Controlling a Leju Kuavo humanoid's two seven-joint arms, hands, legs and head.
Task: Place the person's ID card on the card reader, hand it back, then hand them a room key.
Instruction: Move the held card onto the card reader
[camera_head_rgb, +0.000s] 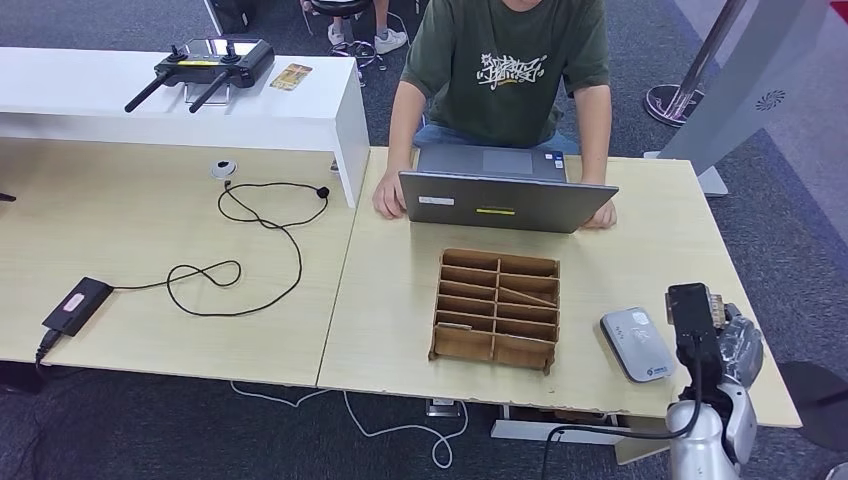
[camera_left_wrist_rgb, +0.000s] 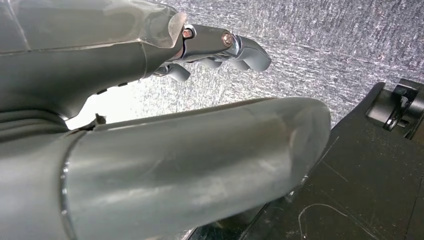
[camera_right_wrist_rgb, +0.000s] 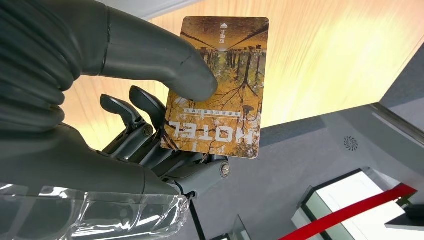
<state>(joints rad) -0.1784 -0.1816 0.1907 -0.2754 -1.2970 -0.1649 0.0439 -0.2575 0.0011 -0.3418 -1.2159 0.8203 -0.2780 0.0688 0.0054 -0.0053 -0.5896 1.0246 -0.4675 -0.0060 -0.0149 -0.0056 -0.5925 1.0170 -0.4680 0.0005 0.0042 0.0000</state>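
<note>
The right hand (camera_right_wrist_rgb: 150, 150) pinches the room key (camera_right_wrist_rgb: 217, 85) between thumb and fingers, away from the person (camera_head_rgb: 505, 70); it reads "HOTEL". The card reader (camera_head_rgb: 637, 344) sits just beside that hand. The left hand (camera_left_wrist_rgb: 215, 50) hangs curled, holding nothing.

You can read "HOTEL" in large pale capitals, shown upside down, on the room key (camera_right_wrist_rgb: 220, 85) pinched by the right hand (camera_right_wrist_rgb: 150, 125); the smaller line just beside that word and the characters at the card's far end are too small to make out; the white graffiti-style print on the person's green T-shirt (camera_head_rgb: 510, 70) cannot be read.
</note>
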